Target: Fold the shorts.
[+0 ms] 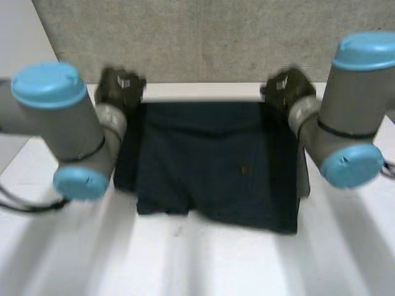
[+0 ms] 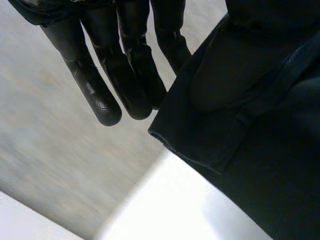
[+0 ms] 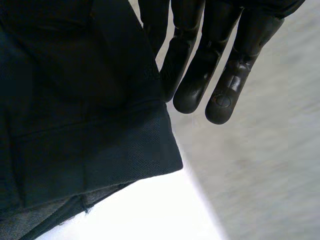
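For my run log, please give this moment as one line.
left hand: pinches a far corner of shorts | right hand: pinches other far corner | shorts: held up above table

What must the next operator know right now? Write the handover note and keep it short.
Left hand: straight fingers pinch the far left corner of the shorts, by the waistband.
Right hand: the same pinch, on the far right corner.
Shorts: dark, held up spread out above the white table, waistband at the far edge between the two hands, leg hems toward the robot.
Done: both far corners are gripped.
Left: no fold shows yet, so the whole fold remains. A likely next move is to bring the held edge toward the leg hems.
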Tool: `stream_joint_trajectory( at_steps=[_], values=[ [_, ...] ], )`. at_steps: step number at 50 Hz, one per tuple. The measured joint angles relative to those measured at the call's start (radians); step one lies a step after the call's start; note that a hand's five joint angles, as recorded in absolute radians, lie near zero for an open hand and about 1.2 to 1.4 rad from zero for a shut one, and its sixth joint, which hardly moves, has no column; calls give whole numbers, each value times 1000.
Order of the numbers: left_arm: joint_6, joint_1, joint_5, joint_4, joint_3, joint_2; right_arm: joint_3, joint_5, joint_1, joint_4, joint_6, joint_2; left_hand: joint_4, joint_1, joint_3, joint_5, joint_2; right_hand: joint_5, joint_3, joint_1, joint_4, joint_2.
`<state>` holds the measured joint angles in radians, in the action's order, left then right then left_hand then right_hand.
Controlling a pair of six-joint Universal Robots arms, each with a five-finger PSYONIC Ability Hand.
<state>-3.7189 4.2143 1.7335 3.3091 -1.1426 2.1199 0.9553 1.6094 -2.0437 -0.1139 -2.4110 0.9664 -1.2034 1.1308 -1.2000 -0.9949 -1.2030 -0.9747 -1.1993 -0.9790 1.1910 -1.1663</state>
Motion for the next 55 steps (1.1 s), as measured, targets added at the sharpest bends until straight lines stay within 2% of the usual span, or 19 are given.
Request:
stream_joint_trajectory(
  at_steps=[2, 4, 6, 9, 16, 25, 30, 31, 34, 35, 37, 43, 46, 47, 48, 49, 50, 51, 55],
  values=[
    [-23, 1, 0, 22, 45, 6, -34, 2, 0, 34, 6, -8, 0, 0, 0, 0, 0, 0, 0, 0, 0, 0],
    [-78, 2, -2, 130, 152, 7, -120, 3, 0, 143, 23, -16, 0, 0, 0, 0, 0, 0, 0, 0, 0, 0],
    [-93, 2, -4, 187, 180, -1, -165, 2, 0, 225, 31, -10, 0, 0, 0, 0, 0, 0, 0, 0, 0, 0],
    [-116, -1, -15, 364, 215, -58, -212, -3, -1, 384, 35, 33, 0, 0, 0, 0, 0, 0, 0, 0, 0, 0],
    [-107, -11, -39, 488, 95, -195, -160, -34, -1, 453, 7, 143, 0, 0, 0, 0, 0, 0, 0, 0, 0, 0],
    [-44, -25, -39, 414, -163, -257, -32, -112, 4, 243, -10, 201, 0, 0, 0, 0, 0, -7, 0, 0, 0, 0],
    [44, -26, -23, 264, -346, -262, 74, -151, 10, -69, 5, 190, 0, 0, 0, 0, 0, -11, 0, 0, 0, -1],
    [71, -28, -18, 203, -406, -263, 120, -156, 12, -188, 15, 185, 0, 0, 0, 0, 0, -11, 0, 0, 0, -6],
    [85, -30, -15, 165, -441, -265, 148, -158, 13, -249, 21, 183, 0, 0, 0, 0, 0, -11, 0, 0, 0, -6],
    [110, -31, -11, 69, -521, -265, 228, -162, 18, -382, 34, 179, 0, 0, 0, 0, 0, -11, 0, 0, 0, -6],
    [119, -30, -11, 13, -568, -264, 289, -165, 25, -433, 38, 177, 0, 0, 0, 0, 0, -11, 0, 0, 0, -6],
    [124, -22, -14, -62, -647, -253, 418, -172, 44, -374, 16, 150, 0, 0, 0, 0, 0, -11, 1, 0, 0, -6],
    [124, -22, -15, -65, -654, -249, 448, -175, 50, -298, -33, 137, 13, -5, 13, 8, 18, 82, 117, 79, -112, 111],
    [124, -23, -16, -64, -654, -249, 456, -176, 51, -272, -56, 134, 13, -5, 13, 8, 18, 240, 305, 214, -285, 278],
    [124, -25, -16, -62, -653, -250, 466, -177, 53, -240, -91, 131, 13, -5, 13, 8, 18, 294, 350, 260, -342, 333],
    [124, -28, -17, -59, -650, -253, 479, -179, 56, -206, -135, 131, 330, -291, 323, 295, 329, 465, 535, 402, -511, 505],
    [125, -30, -17, -56, -648, -257, 488, -181, 57, -189, -160, 132, 382, -345, 374, 347, 381, 465, 535, 402, -511, 505],
    [125, -32, -17, -54, -647, -261, 499, -184, 60, -169, -194, 136, 471, -431, 461, 436, 475, 724, 771, 606, -759, 737],
    [125, -42, -17, -48, -645, -292, 549, -202, 78, -122, -279, 169, 584, -519, 574, 552, 580, 865, 919, 721, -905, 863]
  ],
)
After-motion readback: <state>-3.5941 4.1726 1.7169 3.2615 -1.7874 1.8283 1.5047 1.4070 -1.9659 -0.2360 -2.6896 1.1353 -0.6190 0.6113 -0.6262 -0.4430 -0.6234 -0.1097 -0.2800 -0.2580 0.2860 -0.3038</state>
